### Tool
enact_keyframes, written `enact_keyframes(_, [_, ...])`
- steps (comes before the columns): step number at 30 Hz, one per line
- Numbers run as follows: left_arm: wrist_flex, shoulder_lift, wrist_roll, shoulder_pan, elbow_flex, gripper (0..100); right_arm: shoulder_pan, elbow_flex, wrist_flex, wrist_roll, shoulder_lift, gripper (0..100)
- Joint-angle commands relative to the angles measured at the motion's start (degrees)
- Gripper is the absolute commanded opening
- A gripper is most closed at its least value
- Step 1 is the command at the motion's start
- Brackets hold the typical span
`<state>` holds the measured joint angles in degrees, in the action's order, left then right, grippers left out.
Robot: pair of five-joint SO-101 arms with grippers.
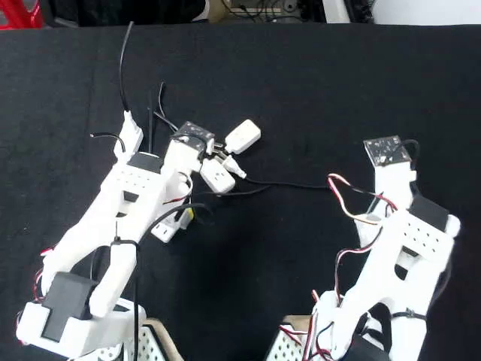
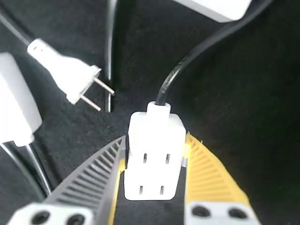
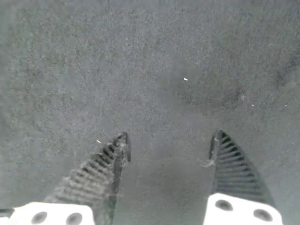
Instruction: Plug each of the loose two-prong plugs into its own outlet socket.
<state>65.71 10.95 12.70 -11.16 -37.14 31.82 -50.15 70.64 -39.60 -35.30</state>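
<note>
Around the left gripper (image 2: 156,140) lie thin black wires (image 1: 124,68) and a white block (image 1: 243,135) just beyond it. A white two-prong plug (image 2: 70,77) lies loose near the gripper, its prongs bare and free of any socket. The left fingers are closed around a white socket block (image 2: 154,159) with slotted outlets and a black cord (image 2: 187,61) leaving its far end. The right gripper (image 3: 171,136) hangs well apart with its fingers spread wide and nothing between them. A black cloth (image 1: 316,90) covers the table; cables (image 1: 263,9) sit behind its far edge.
</note>
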Motion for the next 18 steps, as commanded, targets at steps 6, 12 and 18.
enact_keyframes(6, [8.79, 14.15, 0.26, 3.12, 3.3, 3, -5.54, 0.57, -0.44, 3.87, 0.04, 27.5])
enact_keyframes(12, [4.04, 36.66, -2.73, 0.22, -7.25, 3, -5.54, 0.31, -0.7, 3.87, 0.04, 27.5])
enact_keyframes(18, [-4.22, 39.65, -5.98, -0.22, -17.98, 3, -5.54, 0.31, -0.44, 3.87, 0.04, 27.5])
